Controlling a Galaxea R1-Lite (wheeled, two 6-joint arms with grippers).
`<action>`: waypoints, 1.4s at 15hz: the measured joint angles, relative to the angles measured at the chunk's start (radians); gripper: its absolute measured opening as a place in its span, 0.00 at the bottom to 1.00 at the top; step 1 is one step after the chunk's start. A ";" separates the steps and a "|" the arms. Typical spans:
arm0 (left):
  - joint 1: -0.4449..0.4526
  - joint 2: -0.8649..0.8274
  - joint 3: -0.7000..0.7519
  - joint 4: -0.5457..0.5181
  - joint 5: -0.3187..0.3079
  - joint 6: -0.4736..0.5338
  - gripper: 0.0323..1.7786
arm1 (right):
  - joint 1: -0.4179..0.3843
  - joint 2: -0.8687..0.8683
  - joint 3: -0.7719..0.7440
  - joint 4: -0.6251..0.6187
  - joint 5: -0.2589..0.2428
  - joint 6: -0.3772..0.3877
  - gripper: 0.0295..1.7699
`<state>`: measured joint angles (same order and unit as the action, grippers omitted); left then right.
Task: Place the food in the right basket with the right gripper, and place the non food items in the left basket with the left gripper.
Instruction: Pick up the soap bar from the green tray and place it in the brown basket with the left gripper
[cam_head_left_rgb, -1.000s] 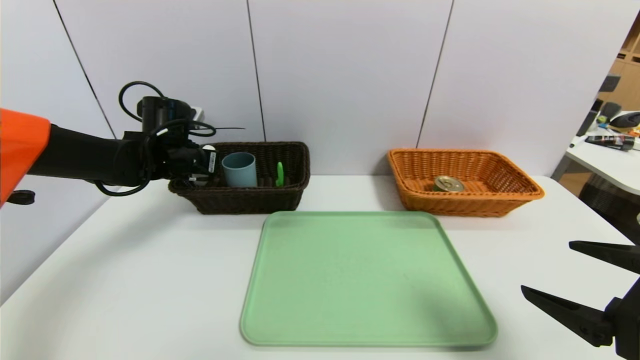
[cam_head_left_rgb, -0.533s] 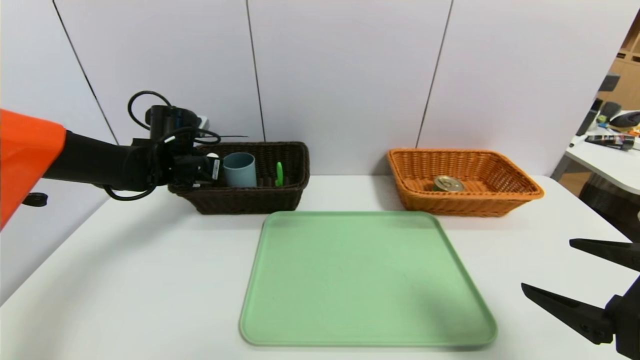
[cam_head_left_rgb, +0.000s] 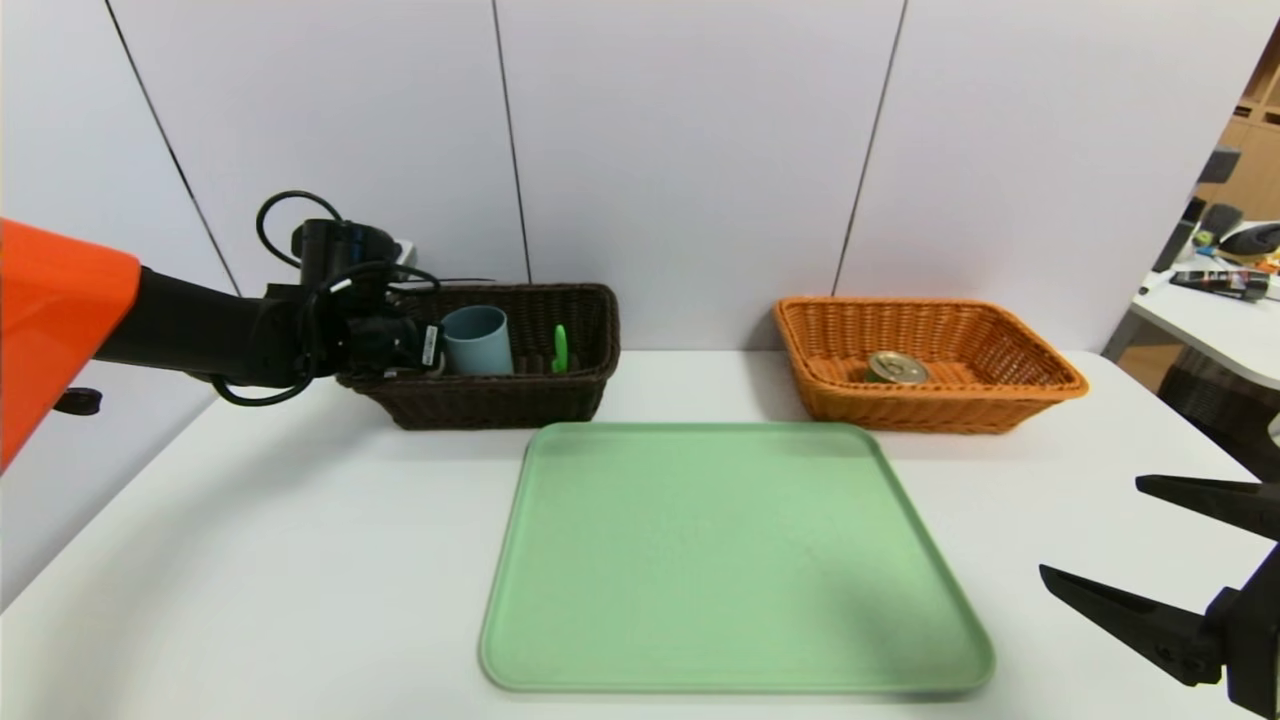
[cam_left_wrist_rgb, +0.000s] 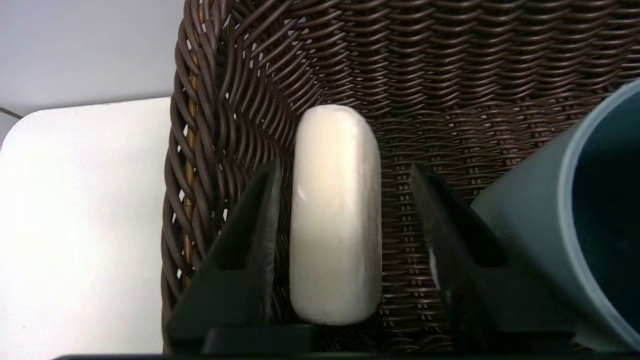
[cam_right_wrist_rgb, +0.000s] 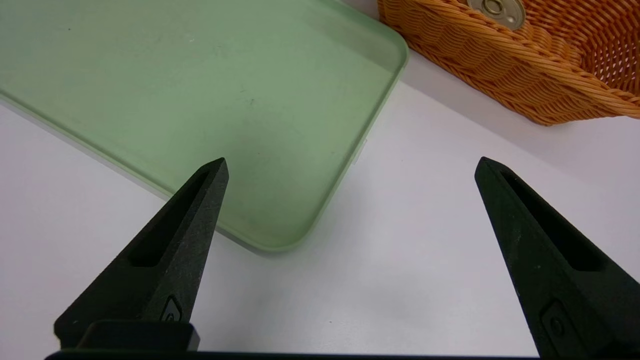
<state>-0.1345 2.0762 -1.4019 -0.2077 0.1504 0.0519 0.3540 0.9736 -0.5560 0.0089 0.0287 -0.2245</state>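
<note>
Since the earlier frame, the left hand (cam_left_wrist_rgb: 345, 175) has moved lower into the dark basket (cam_head_left_rgb: 500, 405), and its fingers now stand apart on either side of the white item (cam_left_wrist_rgb: 336, 215), holding nothing. The item lies on the basket floor, beside the blue-grey cup (cam_head_left_rgb: 478, 342). The right hand (cam_right_wrist_rgb: 352, 165), wide and without a load, is parked beside the green tray (cam_head_left_rgb: 735, 560). Recommended release: open only enough to free the item (the cup sits close to one finger), then withdraw straight up, so that neither cup nor wicker wall is caught.
</note>
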 joint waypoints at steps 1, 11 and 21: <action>0.000 0.000 0.000 -0.001 0.000 0.000 0.59 | 0.000 0.000 0.000 0.000 0.000 0.000 0.96; 0.000 -0.113 0.000 0.007 0.000 0.006 0.85 | 0.000 0.000 0.000 0.001 0.001 -0.001 0.96; -0.004 -0.459 0.133 0.011 -0.040 0.055 0.93 | -0.002 0.000 -0.003 0.000 -0.001 -0.001 0.96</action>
<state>-0.1381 1.6168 -1.2691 -0.1962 0.1106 0.1068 0.3517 0.9740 -0.5594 0.0089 0.0272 -0.2255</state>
